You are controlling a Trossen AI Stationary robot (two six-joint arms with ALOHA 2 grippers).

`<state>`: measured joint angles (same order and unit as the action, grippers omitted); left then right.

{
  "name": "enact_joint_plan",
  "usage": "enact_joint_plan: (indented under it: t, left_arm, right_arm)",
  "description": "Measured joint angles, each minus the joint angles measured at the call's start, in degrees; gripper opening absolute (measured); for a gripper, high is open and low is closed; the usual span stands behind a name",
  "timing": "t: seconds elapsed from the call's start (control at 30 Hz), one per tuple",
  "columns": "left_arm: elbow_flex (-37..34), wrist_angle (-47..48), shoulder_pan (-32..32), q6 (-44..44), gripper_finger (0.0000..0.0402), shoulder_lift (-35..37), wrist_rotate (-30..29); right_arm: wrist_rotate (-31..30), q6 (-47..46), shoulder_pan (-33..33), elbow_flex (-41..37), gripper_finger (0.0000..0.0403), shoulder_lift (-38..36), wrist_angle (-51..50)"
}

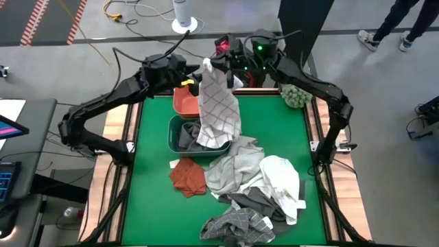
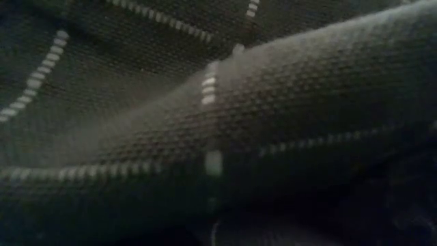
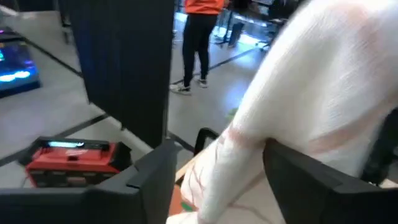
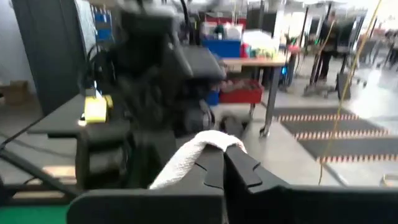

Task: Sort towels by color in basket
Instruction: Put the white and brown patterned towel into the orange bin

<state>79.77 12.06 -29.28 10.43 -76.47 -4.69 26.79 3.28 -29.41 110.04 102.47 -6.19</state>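
Observation:
A white towel with a thin grey check (image 1: 219,110) hangs at the table's far middle, and its lower end (image 1: 214,139) reaches into a green basket (image 1: 175,132) that holds a dark grey towel (image 1: 186,136). My right gripper (image 1: 218,65) is shut on the towel's top. My left gripper (image 1: 194,77) stands open beside it, with the white cloth (image 3: 323,81) passing between its fingers. An orange basket (image 1: 185,103) stands behind the green one. Rust-orange (image 1: 187,176), light grey (image 1: 233,168), white (image 1: 281,182) and grey-checked (image 1: 236,226) towels lie heaped on the green table. My left gripper (image 3: 230,180) is open around the towel's upper part; the cloth lies against one finger (image 3: 298,162), and I cannot tell whether the other touches it. My right gripper (image 4: 225,155) pinches the towel's top edge (image 4: 208,140) between its two fingertips, pointing level from the table's right. The towel hangs slack below the fingers.
A fuzzy green ball (image 1: 295,96) sits at the far right corner. In the low view a dark checked cloth (image 2: 218,137) covers the whole picture. People stand on the floor beyond the table's far edge (image 3: 199,37).

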Motion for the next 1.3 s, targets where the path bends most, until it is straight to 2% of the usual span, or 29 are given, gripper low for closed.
enact_joint_plan:
  t: [0.1, 0.23, 0.4, 0.5, 0.6, 0.7, 0.8, 0.83, 1.0, 1.1, 1.3]
  left_arm:
    - [-0.02, 0.03, -1.54, -2.30, 0.0250, -1.83, 5.35]
    - [-0.02, -0.57, -2.72, -2.86, 0.0251, -4.20, 11.87]
    - [-0.02, -4.63, -3.35, -4.57, 0.0251, -6.33, 19.94]
    - [-0.02, -6.91, -3.37, -5.96, 0.0246, -6.92, 20.11]
    - [-0.02, -8.74, -3.68, -6.89, 0.0210, -6.80, 19.35]
    - [-0.02, -9.53, -4.37, -6.84, 0.0134, -6.77, 16.76]
    - [-0.02, -11.10, -5.55, -5.46, 0.0035, -6.79, 14.08]
    - [-0.02, -12.35, -6.05, -4.81, 0.0019, -6.79, 13.27]
    - [-0.04, -21.11, -8.93, -4.15, 0.0005, -6.22, 5.94]
    - [-0.04, -26.42, -11.13, -6.19, 0.0004, -5.23, 5.24]
    - [-0.02, -27.03, -14.67, -11.22, 0.0002, -3.92, 6.15]
  right_arm:
    - [-0.39, -0.02, -0.04, 2.99, 0.0016, 2.12, 2.21]
    - [-3.85, 1.36, 0.04, 7.15, 0.0016, 4.34, 3.48]
    - [-3.73, 1.04, 0.00, 9.87, 0.0016, 5.66, 4.23]
    - [-2.62, -1.48, 0.19, 9.88, 0.0016, 5.66, 5.39]
    - [-2.23, -1.98, 0.26, 9.98, 0.0021, 4.65, 5.11]
    - [-1.21, -1.91, 0.53, 10.03, 0.0035, 3.74, 4.06]
    - [-1.20, -1.78, 1.24, 10.03, 0.0051, 3.29, 2.71]
    - [-1.18, -1.61, 1.58, 10.03, 0.0055, 3.22, 2.35]
    - [-1.03, -1.24, 2.49, 10.03, 0.0074, 3.20, 0.41]
    - [-1.03, -1.09, 2.19, 10.03, 0.0092, 3.16, -2.06]
    - [-1.16, -1.30, 0.04, 10.03, 0.0130, 2.85, -9.42]
